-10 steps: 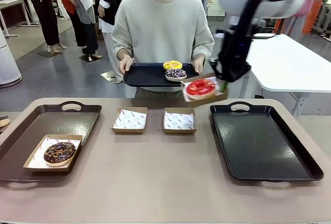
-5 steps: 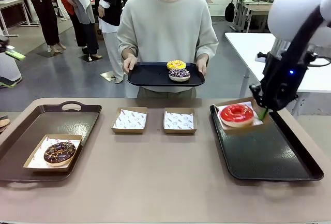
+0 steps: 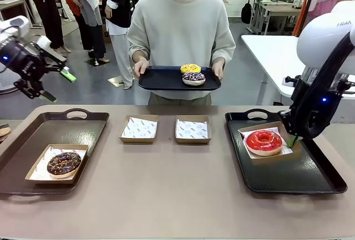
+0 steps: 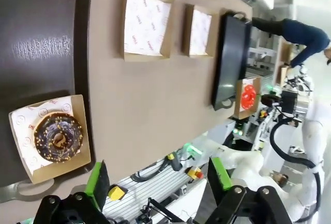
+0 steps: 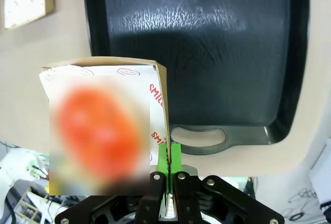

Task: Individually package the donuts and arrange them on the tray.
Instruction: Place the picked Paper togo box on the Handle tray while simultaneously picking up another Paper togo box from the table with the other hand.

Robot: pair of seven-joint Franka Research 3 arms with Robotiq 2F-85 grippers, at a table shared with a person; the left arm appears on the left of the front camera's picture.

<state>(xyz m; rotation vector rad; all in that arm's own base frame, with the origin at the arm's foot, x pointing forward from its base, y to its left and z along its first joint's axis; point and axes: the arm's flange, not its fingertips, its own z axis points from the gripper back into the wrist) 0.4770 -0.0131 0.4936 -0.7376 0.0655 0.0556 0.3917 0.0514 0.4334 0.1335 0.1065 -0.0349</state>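
Red donut (image 3: 264,139) in its box (image 3: 251,130) has moved farther over tray (image 3: 288,176).

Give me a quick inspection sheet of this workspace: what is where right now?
Surface: brown table, with a left tray and a right tray on it.
Job's things: chocolate donut boxed on the left tray; red donut in the held box at the right tray; yellow donut and purple donut on the person's tray; two empty boxes mid-table.
Clutter: something small at the table's left edge, cut off.
Hands: left hand open, raised at the left; right hand shut on the held box's edge.
Cables: black cable near the right arm.
Surroundings: person across the table; white table behind.
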